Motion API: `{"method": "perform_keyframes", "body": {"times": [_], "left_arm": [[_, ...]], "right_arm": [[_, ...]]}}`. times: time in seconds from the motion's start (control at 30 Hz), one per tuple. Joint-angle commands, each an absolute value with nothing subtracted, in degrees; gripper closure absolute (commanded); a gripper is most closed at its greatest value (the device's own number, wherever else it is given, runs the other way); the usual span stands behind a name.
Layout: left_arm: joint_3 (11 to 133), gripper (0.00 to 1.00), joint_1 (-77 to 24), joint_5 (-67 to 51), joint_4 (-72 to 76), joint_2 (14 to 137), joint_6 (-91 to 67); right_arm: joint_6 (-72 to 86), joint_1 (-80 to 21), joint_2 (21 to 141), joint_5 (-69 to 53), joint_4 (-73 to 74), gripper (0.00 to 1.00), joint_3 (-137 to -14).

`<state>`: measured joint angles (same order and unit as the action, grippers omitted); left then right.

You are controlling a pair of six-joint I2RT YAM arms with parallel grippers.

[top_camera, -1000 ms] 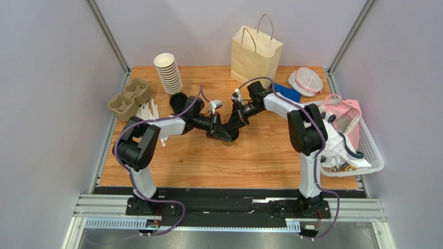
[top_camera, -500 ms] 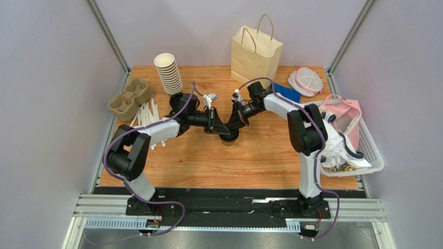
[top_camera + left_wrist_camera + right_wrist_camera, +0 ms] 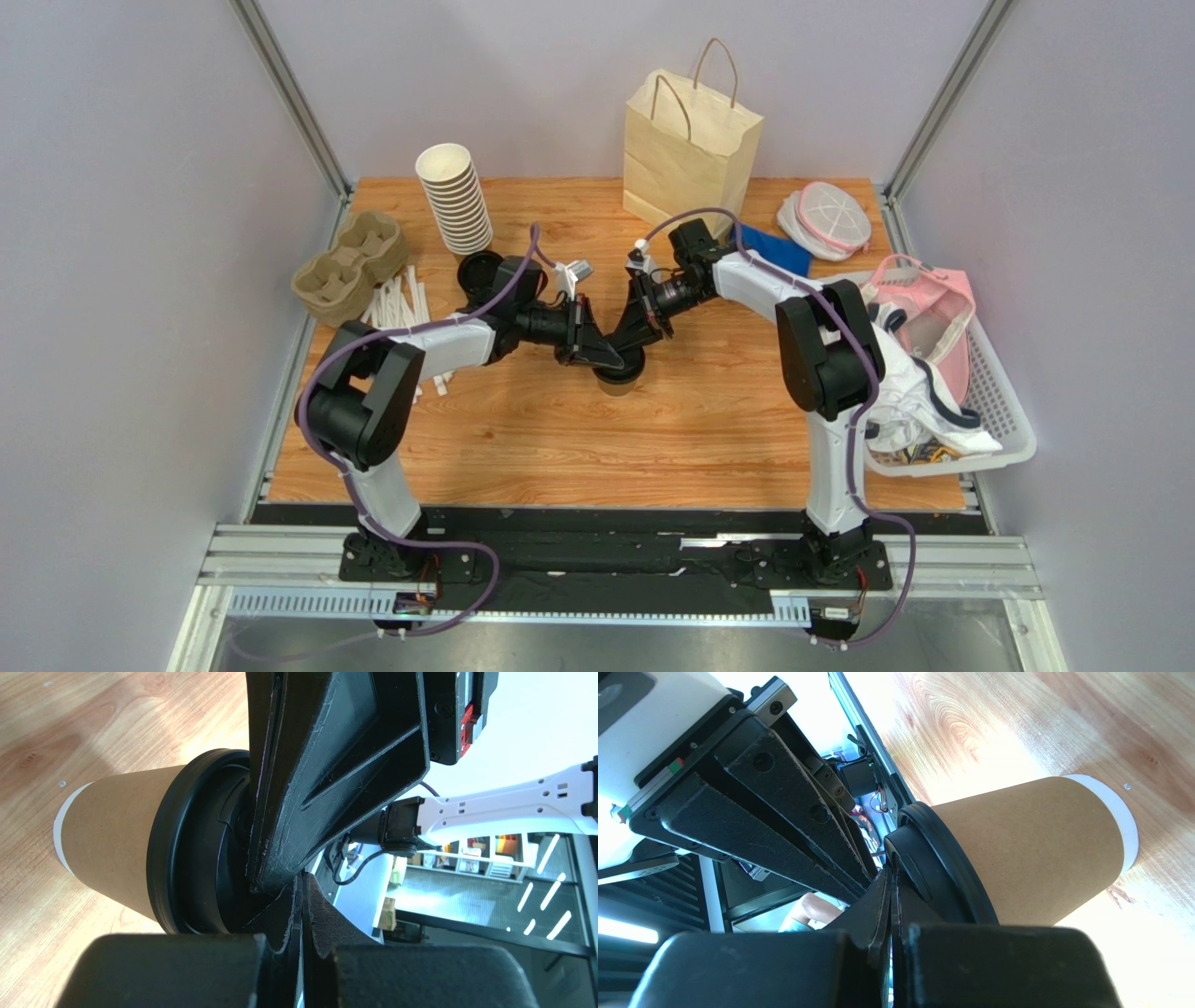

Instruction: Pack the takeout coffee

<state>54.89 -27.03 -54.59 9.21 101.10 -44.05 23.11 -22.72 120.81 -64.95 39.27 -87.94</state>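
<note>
Your left gripper (image 3: 605, 350) has its jaws pressed flat together with nothing between them. Its tip sits against the black lid (image 3: 200, 847) of the takeout coffee (image 3: 617, 380). Your right gripper (image 3: 630, 336) is closed and empty in the same way, and it comes at that lid from the opposite side. In the left wrist view it slants down across the frame above your own fingers (image 3: 182, 969) and appears to touch the top of the lid. In the right wrist view the two tips meet at the lid's rim, with the brown kraft wall of the cup just beyond them.

The coffee stands upright with its lid on, near the middle of the wooden table (image 3: 561, 448), between your two arms.

Behind it to your left are a stack of loose black lids (image 3: 480, 273), a stack of white-rimmed paper cups (image 3: 456, 196), some white sticks (image 3: 400, 298) and a moulded pulp cup carrier (image 3: 348, 262). A paper bag (image 3: 692, 133) with handles stands upright at the far edge. To your right lie a blue item (image 3: 779, 249) and a round white-and-pink cloth item. A white basket (image 3: 1003, 406) holding pink cloth sits at the table's right edge.
</note>
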Motion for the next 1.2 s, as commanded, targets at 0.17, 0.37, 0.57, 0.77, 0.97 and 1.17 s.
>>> {"method": "perform_keyframes", "body": {"times": [0.17, 0.37, 0.57, 0.77, 0.97, 1.17], "left_arm": [[52.6, 1.00, -26.3, -47.8, 3.4, 105.7, -36.8], [52.4, 1.00, -24.9, -46.5, 2.8, 108.4, -35.0], [53.2, 1.00, -24.3, -46.5, 1.6, 109.7, -33.4], [53.7, 1.00, -24.3, -49.2, 2.3, 108.3, -32.4], [58.1, 1.00, -25.2, -56.9, 5.4, 101.5, -33.5], [59.9, 1.00, -26.0, -61.3, 7.1, 95.4, -36.9]], "right_arm": [[20.5, -23.1, 124.9, -56.3, 39.3, 1.00, -85.2], [19.9, -22.9, 126.3, -55.2, 39.1, 1.00, -84.2], [19.3, -22.0, 126.3, -54.6, 39.1, 1.00, -83.0], [19.2, -22.1, 124.8, -56.4, 39.3, 1.00, -83.7], [19.1, -23.7, 120.0, -61.3, 39.2, 0.99, -86.0], [20.3, -24.1, 115.8, -64.0, 39.5, 0.98, -87.9]]}}
